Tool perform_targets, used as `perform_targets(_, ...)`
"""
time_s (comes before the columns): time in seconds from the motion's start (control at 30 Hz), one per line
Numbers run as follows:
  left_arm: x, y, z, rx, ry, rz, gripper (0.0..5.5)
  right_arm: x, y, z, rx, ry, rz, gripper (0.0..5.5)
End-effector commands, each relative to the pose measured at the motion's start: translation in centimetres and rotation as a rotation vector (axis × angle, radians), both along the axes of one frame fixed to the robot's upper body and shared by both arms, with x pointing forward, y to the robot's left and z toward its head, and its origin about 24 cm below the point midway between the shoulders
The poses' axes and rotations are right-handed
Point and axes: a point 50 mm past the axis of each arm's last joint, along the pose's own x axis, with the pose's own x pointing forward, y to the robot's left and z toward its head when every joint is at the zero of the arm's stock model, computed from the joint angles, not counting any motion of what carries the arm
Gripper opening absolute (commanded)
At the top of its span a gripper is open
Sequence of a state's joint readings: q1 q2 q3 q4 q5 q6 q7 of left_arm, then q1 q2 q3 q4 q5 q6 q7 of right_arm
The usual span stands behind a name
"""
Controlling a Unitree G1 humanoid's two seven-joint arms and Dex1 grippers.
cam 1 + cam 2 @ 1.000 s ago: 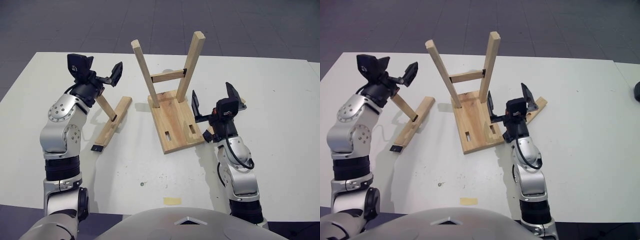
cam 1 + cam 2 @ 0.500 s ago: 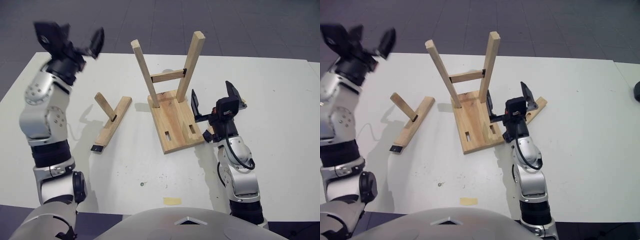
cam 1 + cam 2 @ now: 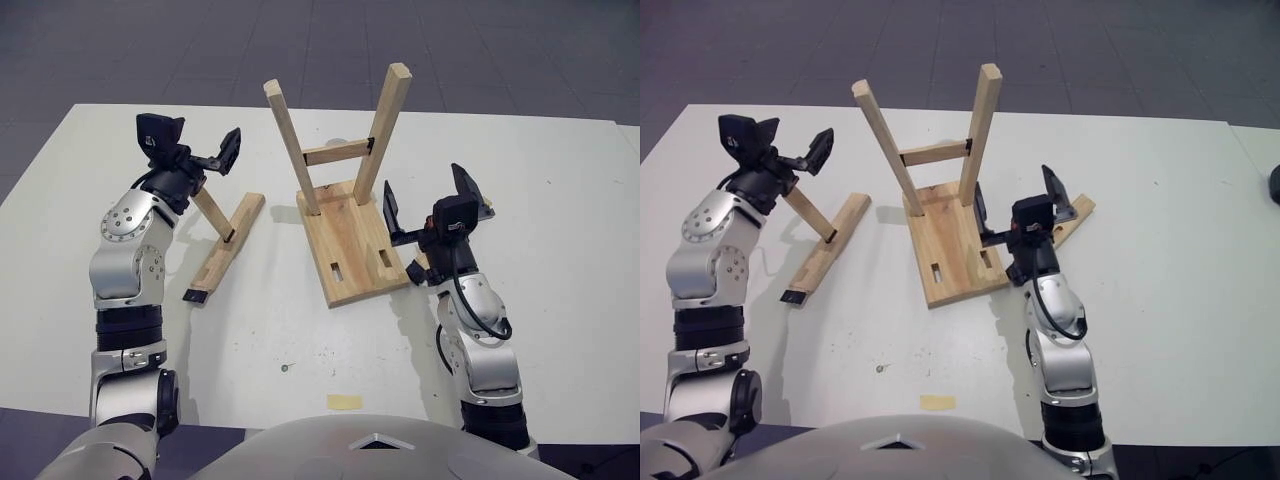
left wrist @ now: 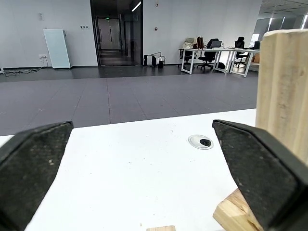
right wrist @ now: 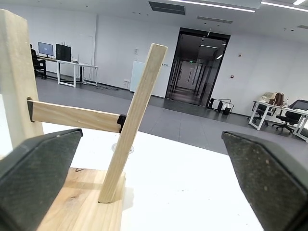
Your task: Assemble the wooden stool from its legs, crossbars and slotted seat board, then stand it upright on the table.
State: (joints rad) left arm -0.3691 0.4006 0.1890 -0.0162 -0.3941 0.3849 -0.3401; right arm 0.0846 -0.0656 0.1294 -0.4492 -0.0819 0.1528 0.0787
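Gaping: left claw [image 3: 197,141]; right claw [image 3: 424,192] beside seat board [image 3: 345,255].

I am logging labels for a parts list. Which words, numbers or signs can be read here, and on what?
None can be read.
The seat board and legs show no print.
The small sign over the far doorway is too small to read.

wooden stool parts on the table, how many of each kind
seat board: 1
legs: 3, two upright in the board, one lying flat
crossbars: 2, one between the upright legs, one on the lying leg
part-hidden piece right of the board, kind unclear: 1
total: 7
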Motion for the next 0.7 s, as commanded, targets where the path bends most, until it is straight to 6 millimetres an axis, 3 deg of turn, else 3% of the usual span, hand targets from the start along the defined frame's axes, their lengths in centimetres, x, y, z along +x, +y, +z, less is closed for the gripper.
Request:
perform_targets(0.03, 0.3, 0.2, 4.2, -0.028, -0.104, 0.006, 5.38, 0.0, 0.1, 0.1, 0.01, -0.001, -0.008, 5.4)
perform_targets(0.13, 0.1, 0.6, 6.5, -0.043, -0.156, 0.013, 5.38, -0.1, 0.2, 0.1, 0.011, -0.004, -0.011, 5.4)
perform_targets(0.23, -0.4, 0.7, 7.2, -0.039, -0.155, -0.005, 5.38, -0.1, 0.2, 0.2, 0.013, -0.006, -0.011, 5.4)
perform_targets(0.33, -1.0, 0.2, 4.5, -0.032, -0.047, -0.04, 5.38, 0.0, 0.2, 0.2, 0.015, -0.007, -0.011, 5.4)
perform_targets(0.43, -1.6, -0.4, -1.4, 0.038, 0.135, -0.078, 5.38, 0.0, 0.4, 0.1, 0.017, -0.004, -0.008, 5.4)
perform_targets(0.5, -1.9, -0.6, -3.8, 0.087, 0.199, -0.089, 5.38, 0.0, 0.4, 0.1, 0.015, -0.001, -0.003, 5.4)
perform_targets(0.57, -1.6, -0.4, -4.4, 0.085, 0.205, -0.074, 5.38, 0.0, 0.3, 0.1, 0.015, 0.001, -0.004, 5.4)
perform_targets(0.7, -0.9, -0.6, -2.5, 0.061, 0.121, -0.094, 5.38, -0.2, 0.2, -0.1, 0.016, 0.01, -0.01, 5.4)
